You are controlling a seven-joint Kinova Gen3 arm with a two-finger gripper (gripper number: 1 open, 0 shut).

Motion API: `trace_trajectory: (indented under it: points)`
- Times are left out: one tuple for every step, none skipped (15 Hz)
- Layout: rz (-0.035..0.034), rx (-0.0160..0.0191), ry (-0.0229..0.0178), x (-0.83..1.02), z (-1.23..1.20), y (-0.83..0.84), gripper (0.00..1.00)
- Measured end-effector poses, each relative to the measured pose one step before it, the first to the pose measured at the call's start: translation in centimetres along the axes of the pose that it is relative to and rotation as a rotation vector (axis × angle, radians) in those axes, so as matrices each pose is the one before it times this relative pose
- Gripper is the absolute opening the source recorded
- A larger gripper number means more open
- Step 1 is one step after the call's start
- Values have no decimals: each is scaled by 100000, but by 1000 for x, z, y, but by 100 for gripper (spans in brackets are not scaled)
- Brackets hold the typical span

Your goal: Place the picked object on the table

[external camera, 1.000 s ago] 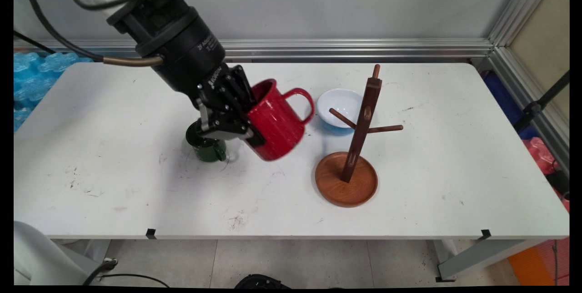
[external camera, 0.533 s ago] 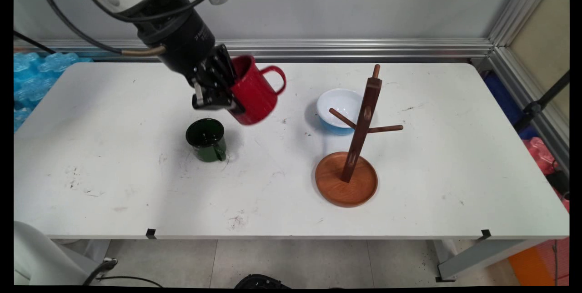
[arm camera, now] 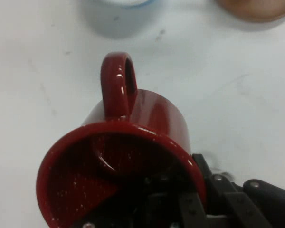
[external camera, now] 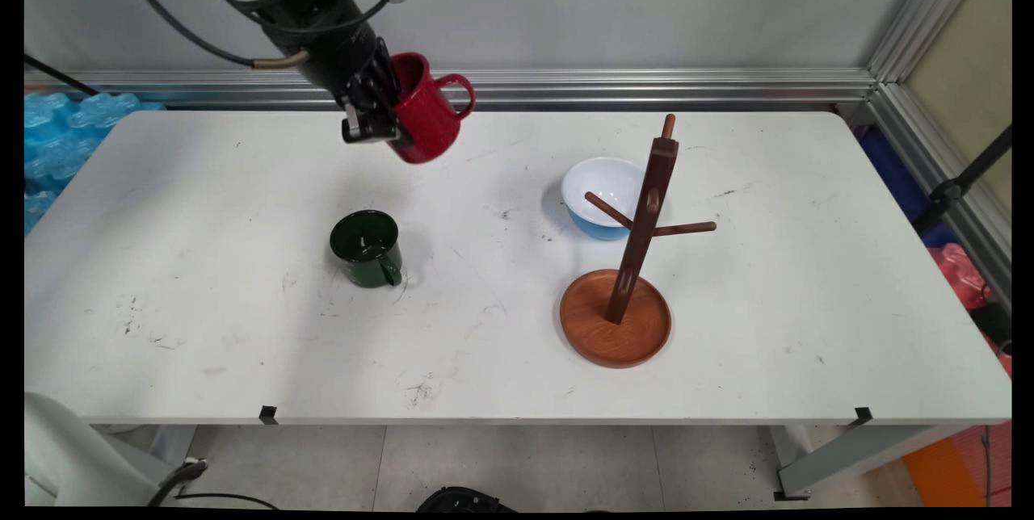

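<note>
Gripper (external camera: 386, 112) clamped on glossy red mug (external camera: 422, 118) rim, one finger inside; mug tilted, handle outward, raised above table (external camera: 242, 342) far edge.

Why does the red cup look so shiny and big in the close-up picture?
Hand view: the red mug sits right by the camera, held by the gripper, and light glints off its handle; the bowl behind is blurry. Main view: everything looks sharp, with soft shadows.

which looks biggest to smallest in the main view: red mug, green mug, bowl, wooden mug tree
1. wooden mug tree
2. Bowl and red mug look alike; the mug is raised in the tool, so unsure.
3. green mug
</note>
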Motion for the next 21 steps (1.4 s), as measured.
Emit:
trace_trajectory:
  points:
    - [177, 703, -712, -67, 329, -430, 0]
    - [318, 968, -1135, -101, 513, -635, 0]
    - [171, 559, -825, -94, 381, -433, 0]
    - [404, 708, -1271, -175, 578, -619, 0]
    - [372, 350, -940, -134, 424, -410, 0]
    - [714, 466, -1369, -194, 638, -594, 0]
    - [1274, 432, -1836, -249, 918, -780, 0]
    - [1221, 212, -1410, -175, 718, -572, 0]
    - [1374, 46, -1408, -161, 721, -540, 0]
    - [1036, -78, -945, -113, 481, -340, 0]
    - [1640, -187, -1439, -195, 717, -490, 0]
    - [1218, -148, -887, -112, 467, -310, 0]
    - [1861, -263, -1285, -194, 674, -438, 0]
    - [1281, -207, -893, -138, 450, -279, 0]
    - [1870, -357, -1201, -200, 626, -382, 0]
    - [2149, -552, -1401, -279, 707, -398, 0]
    - [2114, -624, -1206, -264, 654, -332, 0]
    - [1804, -590, -982, -217, 551, -263, 0]
    - [1493, -508, -701, -166, 442, -205, 0]
    - [1382, -504, -653, -173, 432, -186, 0]
    - [1039, -435, -484, -134, 336, -130, 0]
